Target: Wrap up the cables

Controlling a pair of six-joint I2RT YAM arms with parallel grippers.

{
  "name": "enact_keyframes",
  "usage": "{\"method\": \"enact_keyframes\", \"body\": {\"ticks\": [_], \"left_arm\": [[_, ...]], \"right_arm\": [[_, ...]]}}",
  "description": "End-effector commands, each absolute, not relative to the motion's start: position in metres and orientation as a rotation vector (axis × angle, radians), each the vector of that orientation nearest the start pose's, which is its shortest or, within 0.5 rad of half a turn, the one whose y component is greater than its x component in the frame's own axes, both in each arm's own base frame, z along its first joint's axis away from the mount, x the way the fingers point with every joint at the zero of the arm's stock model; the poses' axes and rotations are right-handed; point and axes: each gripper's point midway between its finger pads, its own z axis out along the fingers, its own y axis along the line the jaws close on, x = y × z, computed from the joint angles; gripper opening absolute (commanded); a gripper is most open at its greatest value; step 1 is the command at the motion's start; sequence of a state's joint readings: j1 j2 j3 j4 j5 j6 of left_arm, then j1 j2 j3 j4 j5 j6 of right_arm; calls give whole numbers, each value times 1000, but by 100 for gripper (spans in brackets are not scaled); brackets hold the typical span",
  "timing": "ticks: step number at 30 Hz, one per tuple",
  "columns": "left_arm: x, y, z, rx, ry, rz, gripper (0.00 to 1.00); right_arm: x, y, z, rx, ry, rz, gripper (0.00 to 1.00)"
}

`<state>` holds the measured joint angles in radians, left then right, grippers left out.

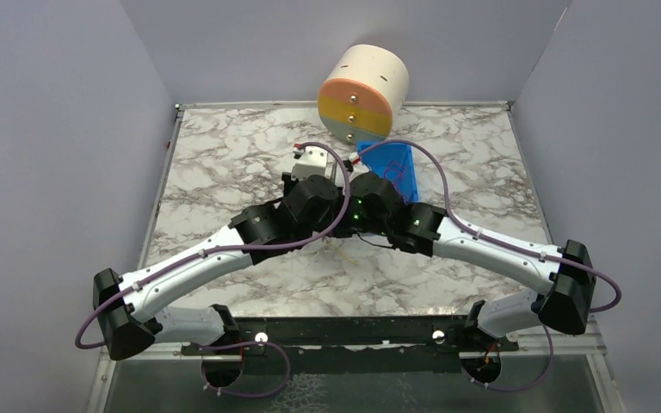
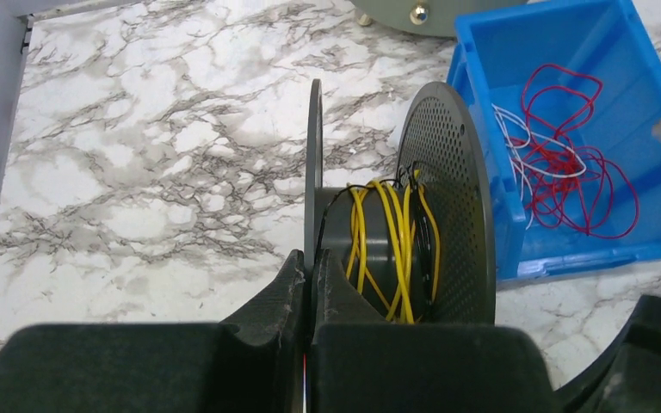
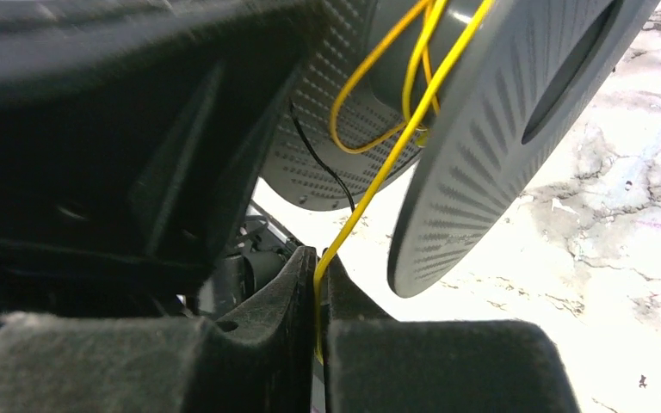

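Left gripper (image 2: pixel 311 262) clenched on the spool flange (image 2: pixel 315 155) | right gripper (image 3: pixel 317 268) pinching the yellow cable (image 3: pixel 394 151), which runs from between its jaws up to the hub (image 3: pixel 387 43) | risk: we tug too hard, cable slips free or spool twists loose.

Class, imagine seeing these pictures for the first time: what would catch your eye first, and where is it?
Dead centre, a grey spool wound with yellow wire: the left gripper clamps one flange, and the right gripper pinches the wire's free run. Beside the spool, a blue bin holds loose red and white wires.
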<state>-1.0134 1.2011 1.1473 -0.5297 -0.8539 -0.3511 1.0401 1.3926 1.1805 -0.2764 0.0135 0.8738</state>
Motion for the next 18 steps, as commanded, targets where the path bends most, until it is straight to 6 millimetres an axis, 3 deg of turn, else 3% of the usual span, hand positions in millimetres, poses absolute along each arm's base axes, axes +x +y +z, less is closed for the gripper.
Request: {"method": "enact_keyframes", "body": {"ticks": [1, 8, 18], "left_arm": [[293, -203, 300, 2, 1846, -40, 0], [314, -204, 292, -37, 1899, -168, 0], [322, -204, 294, -59, 1913, -265, 0]], "right_arm": [[182, 400, 242, -217, 2216, 1170, 12], [182, 395, 206, -153, 2247, 1144, 15], [186, 387, 171, -105, 2267, 1088, 9]]}}
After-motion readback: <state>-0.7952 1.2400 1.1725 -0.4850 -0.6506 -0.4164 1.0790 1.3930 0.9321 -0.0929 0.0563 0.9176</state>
